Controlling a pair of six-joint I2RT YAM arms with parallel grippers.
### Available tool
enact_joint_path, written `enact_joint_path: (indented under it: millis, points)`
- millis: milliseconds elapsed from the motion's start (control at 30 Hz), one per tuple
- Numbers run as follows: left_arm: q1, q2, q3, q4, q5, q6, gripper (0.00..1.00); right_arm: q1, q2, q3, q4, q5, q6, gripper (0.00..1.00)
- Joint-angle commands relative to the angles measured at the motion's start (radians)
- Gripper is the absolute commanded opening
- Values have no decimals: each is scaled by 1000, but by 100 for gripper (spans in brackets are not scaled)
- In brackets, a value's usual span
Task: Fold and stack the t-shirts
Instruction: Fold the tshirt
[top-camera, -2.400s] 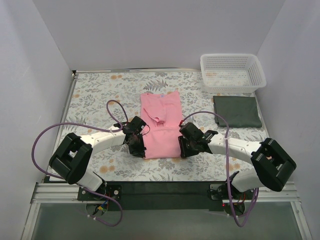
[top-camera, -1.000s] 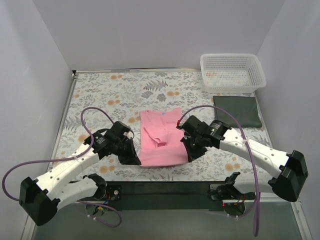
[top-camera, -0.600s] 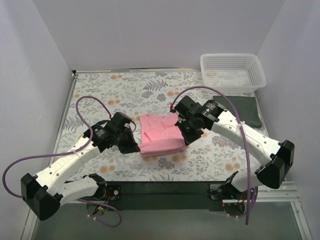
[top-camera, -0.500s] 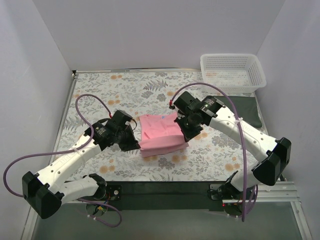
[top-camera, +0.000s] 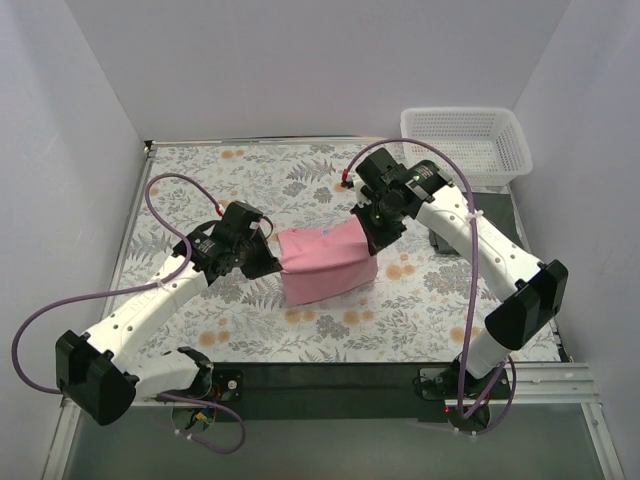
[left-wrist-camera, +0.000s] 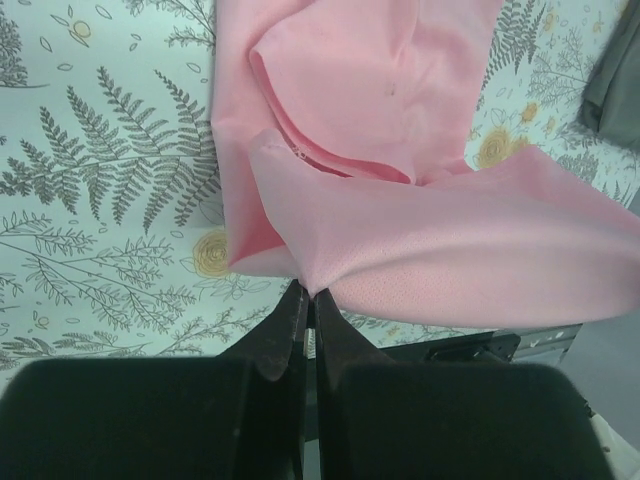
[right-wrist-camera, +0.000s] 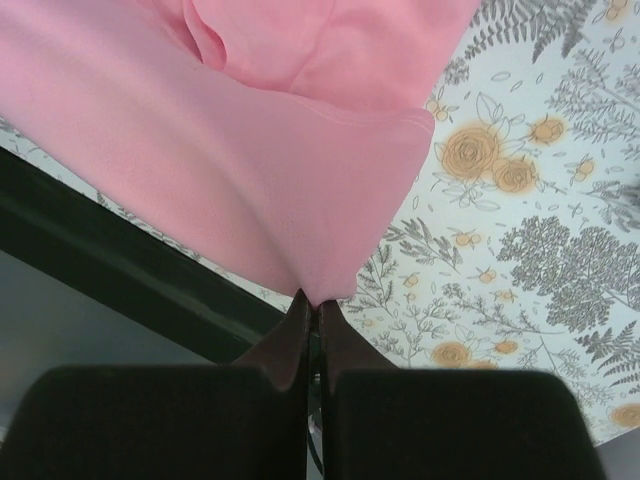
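Basically both pairs of jaws were pressed together on cloth. The left gripper (left-wrist-camera: 308, 295) pinched one corner of the pink t-shirt (top-camera: 325, 262)'s raised edge, and the right gripper (right-wrist-camera: 312, 300) pinched the other corner.

The held edge ran btwn the two, so its long axis went straight from one set of tips to the other, across the table. From the left tips the raised fold stretched off to their right; from the right tips, off to their left. The rest of the tee lay ahead of & below both sets of tips, flat on the floral table cloth (top-camera: 200, 190). A folded-in sleeve showed just beyond the left tips in the left wrist view.

Neither arm was nearer, as each had its own corner. So the next move prob. needs both arms to travel together, same pace, away from the bases, to lay the held edge over the flat part ahead. If one leads, the fold likely goes skew.

The dark green t-shirt (left-wrist-camera: 615, 70) lay well off to the right of the left tips, past the pink one. In the top view it was mostly hidden behind the right arm, which looked the nearer arm for stacking later. The white basket (top-camera: 465, 140) sat further beyond the right tips, apart from both tees.
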Motion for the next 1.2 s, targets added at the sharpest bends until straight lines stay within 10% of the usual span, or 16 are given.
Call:
enact_joint_path:
  millis: [0, 567, 1167]
  points:
    - [38, 10, 45, 29, -27, 46, 0, -27, 31, 102, -36, -19, -46, 1]
    - [211, 232, 5, 298, 71, 187, 0, -145, 317, 268, 31, -39, -119, 1]
    - [245, 660, 152, 488, 95, 297, 0, -268, 542, 75, 352, -110, -153, 1]
